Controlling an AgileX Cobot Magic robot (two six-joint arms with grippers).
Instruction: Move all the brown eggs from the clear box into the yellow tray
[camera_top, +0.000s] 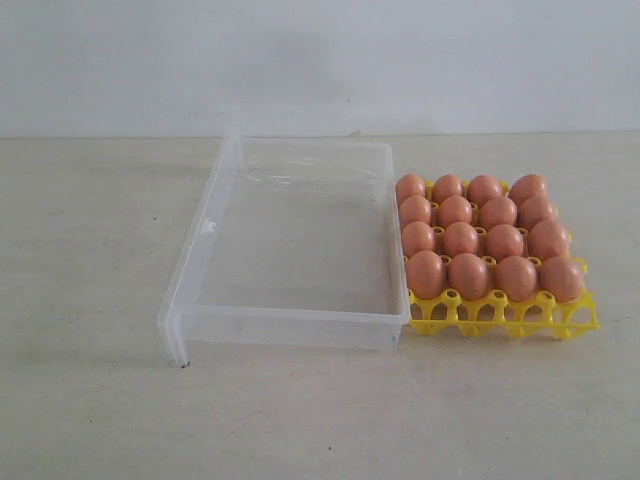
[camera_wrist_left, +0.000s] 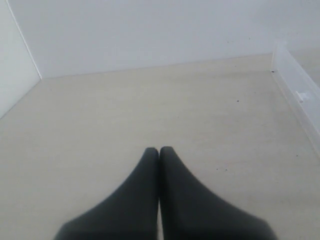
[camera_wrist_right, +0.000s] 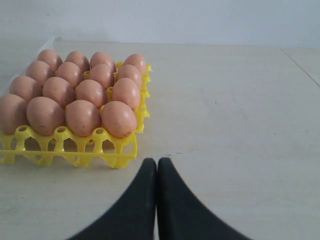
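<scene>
All sixteen brown eggs (camera_top: 485, 238) sit in the yellow tray (camera_top: 500, 318), four rows of four. Each stands nearly upright in its cup, long axis pointing up from the surface (camera_top: 90, 250). The row of cups along the tray's edge nearest the exterior camera is bare. The clear box (camera_top: 300, 325) lies on the tray's left in the exterior view, its wall touching or just beside the tray. Through its walls I see no egg inside. Its long side runs away from that camera, parallel to the tray's edge. So the relation that would steer a next pick, egg to pincer, has nothing to act on at the box, and I judge the task done. The right pincer (camera_wrist_right: 157, 162) is pressed fully together and carries nothing. It hovers well above bare surface, a little apart from the tray's bare-cupped edge, with the eggs ahead of its tips and off to one side. It is the nearer arm to the tray. The left pincer (camera_wrist_left: 159, 150) is likewise pinched tight and empty, well apart from the tray, with only one wall of the box at the margin of its view. Neither arm appears in the exterior view.
</scene>
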